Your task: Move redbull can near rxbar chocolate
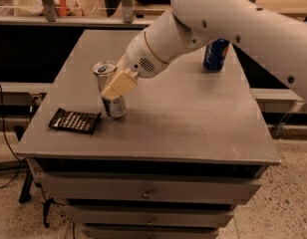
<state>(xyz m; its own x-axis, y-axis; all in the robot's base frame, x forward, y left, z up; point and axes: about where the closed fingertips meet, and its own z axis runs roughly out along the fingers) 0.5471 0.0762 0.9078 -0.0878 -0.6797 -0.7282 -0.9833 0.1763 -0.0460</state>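
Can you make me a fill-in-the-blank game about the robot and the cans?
1. The gripper, over the table, has its jaws closed on the redbull can, beside the rxbar chocolate in its ____ wrapper.
2. The Pepsi can at the back is coloured ____.
3. The number of cans on the table is ____.
4. Under the table are stacked ____.
Missing words: black, blue, two, drawers.
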